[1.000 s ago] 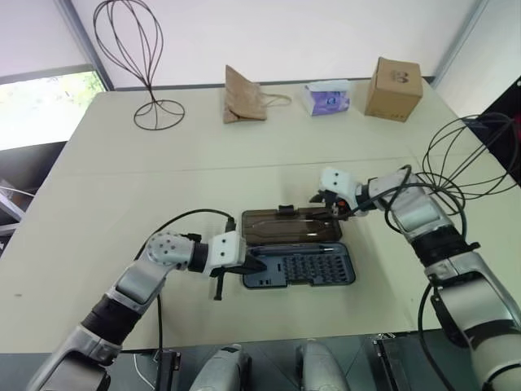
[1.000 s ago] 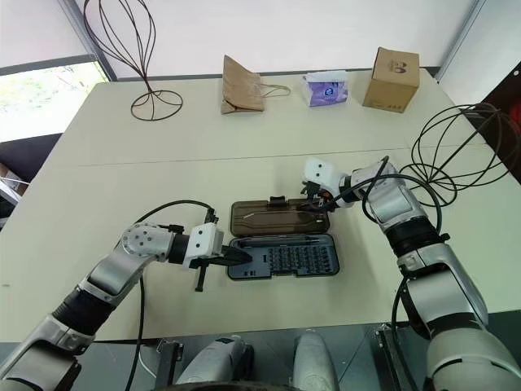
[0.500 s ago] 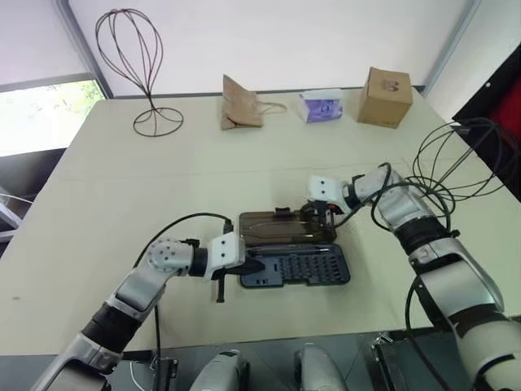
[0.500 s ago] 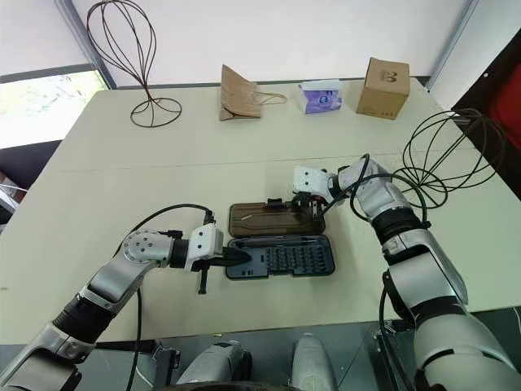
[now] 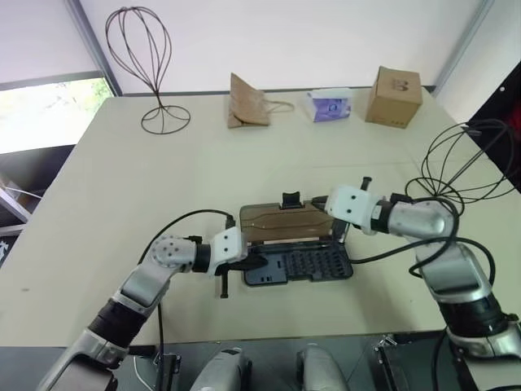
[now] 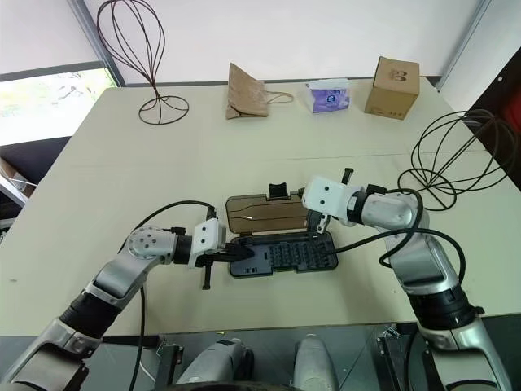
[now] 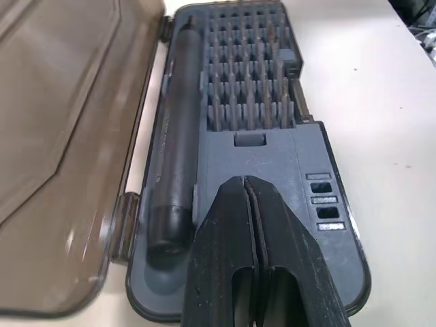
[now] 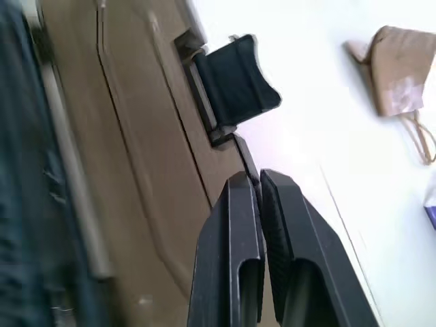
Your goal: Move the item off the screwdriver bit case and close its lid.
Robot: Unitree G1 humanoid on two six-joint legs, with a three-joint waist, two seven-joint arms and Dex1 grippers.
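Observation:
The screwdriver bit case [image 5: 309,265] lies open near the table's front edge, with rows of bits and a dark driver handle [image 7: 174,150] in its tray. Its smoky-brown lid [image 5: 281,224] stands tilted up behind the tray, with the dark latch tab [image 5: 291,199] on its far edge. My right gripper [image 8: 250,178] is shut on the lid's rim at the right end. My left gripper [image 7: 244,180] is shut and empty, its tip resting on the case's left end. The item, a black wire globe [image 5: 464,171], stands on the table to the right, apart from the case.
A tall teardrop wire stand [image 5: 146,65] is at the back left. Along the back edge sit a brown paper bag [image 5: 247,102], a tissue pack [image 5: 330,106] and a cardboard box [image 5: 396,96]. Black cables trail from both wrists beside the case.
My right gripper has closed on the lid's right end and pulled up and back toward me, lifting the lid off the table. My left gripper has stayed on the case.

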